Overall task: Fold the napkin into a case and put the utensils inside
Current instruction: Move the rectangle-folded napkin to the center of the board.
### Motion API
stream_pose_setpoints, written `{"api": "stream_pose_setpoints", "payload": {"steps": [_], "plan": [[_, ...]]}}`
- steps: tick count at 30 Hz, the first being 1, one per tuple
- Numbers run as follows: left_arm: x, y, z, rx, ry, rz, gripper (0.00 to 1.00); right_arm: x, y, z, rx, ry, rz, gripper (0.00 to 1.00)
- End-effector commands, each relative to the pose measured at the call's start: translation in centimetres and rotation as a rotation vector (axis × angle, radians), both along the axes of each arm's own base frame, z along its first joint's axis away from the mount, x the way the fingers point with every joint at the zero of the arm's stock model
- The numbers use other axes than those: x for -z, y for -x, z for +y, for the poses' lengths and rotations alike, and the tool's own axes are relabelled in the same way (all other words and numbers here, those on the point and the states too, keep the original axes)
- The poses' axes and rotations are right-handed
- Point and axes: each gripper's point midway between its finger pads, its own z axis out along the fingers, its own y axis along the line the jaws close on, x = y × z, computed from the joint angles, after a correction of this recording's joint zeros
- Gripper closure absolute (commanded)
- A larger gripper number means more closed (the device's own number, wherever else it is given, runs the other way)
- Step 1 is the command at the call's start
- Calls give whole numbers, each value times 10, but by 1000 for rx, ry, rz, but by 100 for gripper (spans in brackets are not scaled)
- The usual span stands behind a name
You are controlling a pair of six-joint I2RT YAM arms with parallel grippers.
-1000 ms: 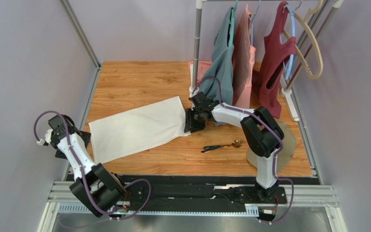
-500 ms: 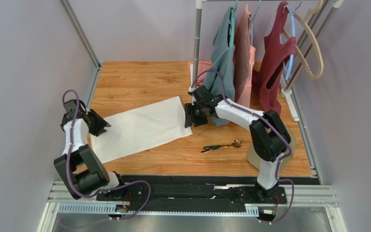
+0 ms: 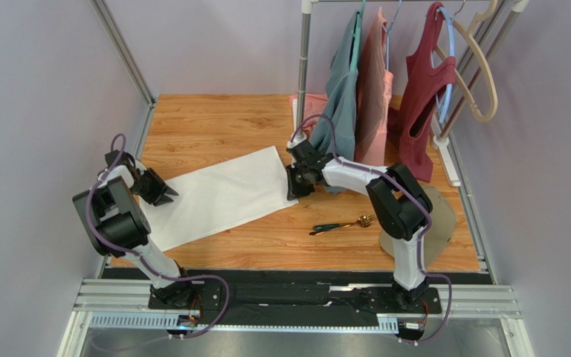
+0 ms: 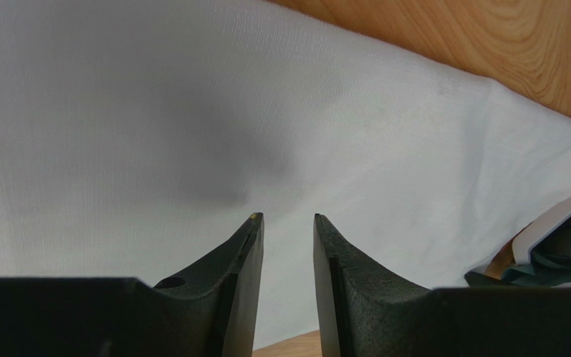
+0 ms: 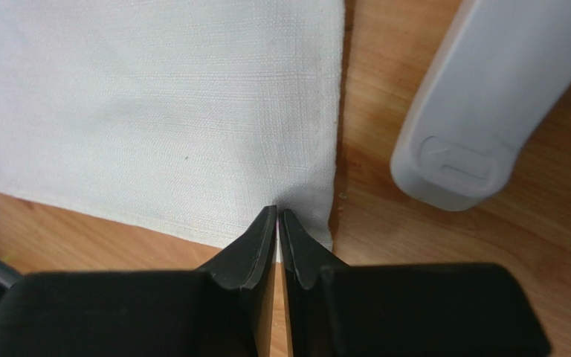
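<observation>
With the right gripper [image 5: 277, 216] pinched on the napkin's [image 3: 218, 195] right corner, the left gripper [image 4: 288, 217], jaws apart over the left end, should clamp cloth before lifting; the utensils [image 3: 340, 224] lie lower right of centre.

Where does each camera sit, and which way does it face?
Top external: above and behind the bases, looking down at the table, napkin and utensils; both arms show.
Left wrist: on the left arm, facing the napkin's left end; the left gripper shows.
Right wrist: on the right arm, facing the napkin's right end; the right gripper shows.
Shared by all: the napkin.
</observation>
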Motion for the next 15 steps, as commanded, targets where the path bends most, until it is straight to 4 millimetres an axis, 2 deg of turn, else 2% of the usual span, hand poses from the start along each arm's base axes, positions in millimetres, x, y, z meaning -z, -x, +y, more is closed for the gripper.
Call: {"api": "stream_pose_setpoints", "payload": {"steps": [1,4,7,8,10,11,12,13,14,15], "plan": [[-3,-38,-6,87,-6,-51,62,5,-23,-40,95,171,-149,87],[-13,-54,-20,165,-36,-68,61,-2,-24,-52,125,206,-191,87],[-27,-53,-16,166,-90,-79,55,-33,-31,-43,103,147,-260,82],[-41,-51,-12,160,-129,-102,49,-45,-34,-36,90,117,-279,77],[-51,-42,-1,133,-199,-99,43,-68,-44,-16,54,48,-321,69],[-65,-40,3,120,-231,-134,39,-74,-49,-11,54,34,-338,60],[-68,-37,8,101,-255,-127,38,-71,-50,0,22,0,-317,58],[-75,-32,15,76,-269,-129,38,-90,-63,15,17,-41,-350,55],[-77,-30,18,68,-274,-128,34,-91,-67,22,5,-49,-345,50],[-76,-27,24,55,-293,-114,33,-82,-70,29,-14,-48,-317,50]]}}
